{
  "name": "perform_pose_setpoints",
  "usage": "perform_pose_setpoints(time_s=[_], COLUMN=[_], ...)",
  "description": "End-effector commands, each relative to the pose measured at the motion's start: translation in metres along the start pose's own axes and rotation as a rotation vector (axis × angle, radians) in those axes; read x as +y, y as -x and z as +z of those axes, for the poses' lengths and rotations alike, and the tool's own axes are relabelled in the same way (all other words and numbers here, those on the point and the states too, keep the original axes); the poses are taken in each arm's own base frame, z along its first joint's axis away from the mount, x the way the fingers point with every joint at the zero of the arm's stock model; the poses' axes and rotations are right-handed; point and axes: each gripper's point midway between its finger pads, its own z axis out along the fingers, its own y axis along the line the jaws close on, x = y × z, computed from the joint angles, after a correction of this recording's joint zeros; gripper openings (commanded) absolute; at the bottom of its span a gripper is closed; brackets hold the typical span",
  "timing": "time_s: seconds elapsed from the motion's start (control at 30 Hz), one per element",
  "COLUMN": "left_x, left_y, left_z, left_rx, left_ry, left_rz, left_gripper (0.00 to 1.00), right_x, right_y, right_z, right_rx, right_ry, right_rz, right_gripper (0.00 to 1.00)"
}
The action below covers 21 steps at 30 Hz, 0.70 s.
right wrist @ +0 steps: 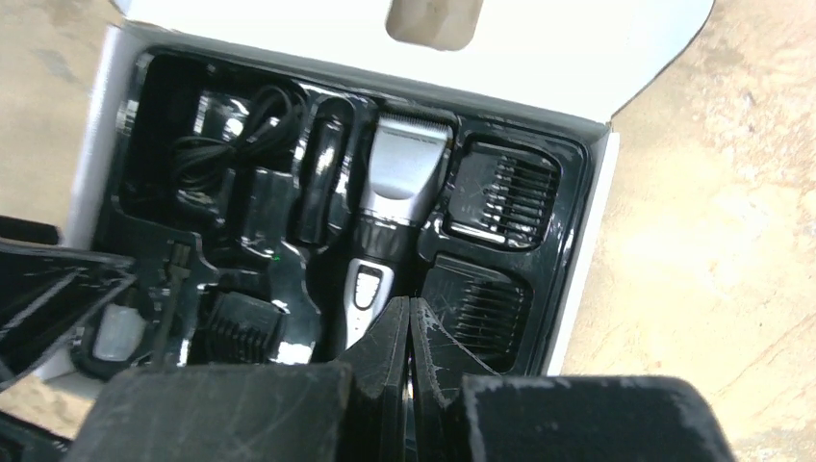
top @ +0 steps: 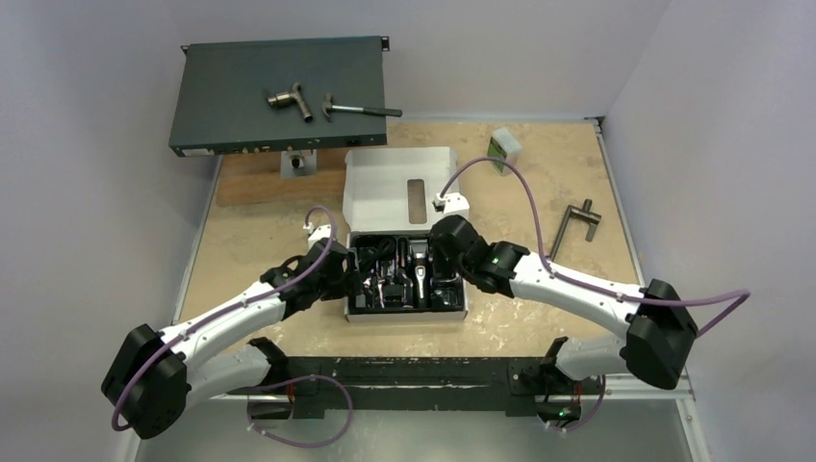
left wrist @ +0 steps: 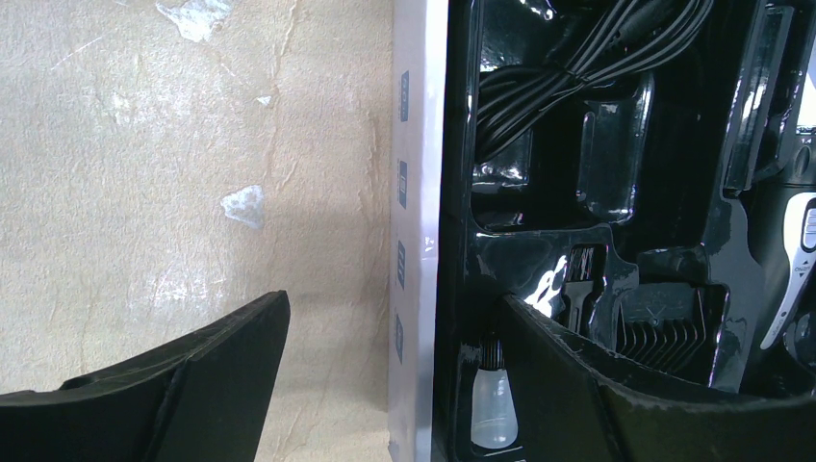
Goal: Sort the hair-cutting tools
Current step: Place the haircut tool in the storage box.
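Since the wide left claw (left wrist: 395, 298) stands around the wall of the white cardboard box (left wrist: 416, 144), the shut right claw (right wrist: 402, 308) should gently press the black-and-silver hair clipper (right wrist: 404, 183).

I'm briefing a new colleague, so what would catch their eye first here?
The open white box mid-table, its black tray holding a silver clipper in the centre with combs on its right. The left gripper hangs open astride the box's left wall; the right gripper is shut over the clipper's handle.
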Motion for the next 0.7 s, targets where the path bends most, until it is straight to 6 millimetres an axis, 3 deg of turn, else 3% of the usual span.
perform_pose_setpoints(time_s=[0.0,0.13,0.2,0.3,0.5,0.67], left_x=[-0.002,-0.002,-0.001,-0.001,-0.001,-0.002], left_y=[-0.003,-0.004,-0.004,-0.004,-0.004,-0.003], left_z=[0.005,0.005,0.005,0.005,0.005,0.005], left_rx=[0.004,0.008,0.008,0.009,0.004,0.005], left_ry=[-0.017,-0.017,-0.015,-0.013,-0.013,-0.017], left_rz=[0.003,0.003,0.006,0.009,0.006,0.004], left_gripper=[0.80,0.80,0.80,0.80,0.80,0.80], right_x=[-0.020,-0.030,-0.032,-0.028,-0.015,-0.012], right_y=[-0.043,-0.092,-0.097,-0.078,-0.020,-0.006], right_z=[0.020,0.036,0.037,0.031,0.007,0.004], right_rx=[0.103,0.232,0.249,0.200,0.047,0.019], right_ry=[-0.079,-0.111,-0.119,-0.108,-0.055,-0.061], right_rz=[-0.021,-0.030,-0.036,-0.030,-0.013,-0.028], right_gripper=[0.00,0.00,0.00,0.00,0.00,0.00])
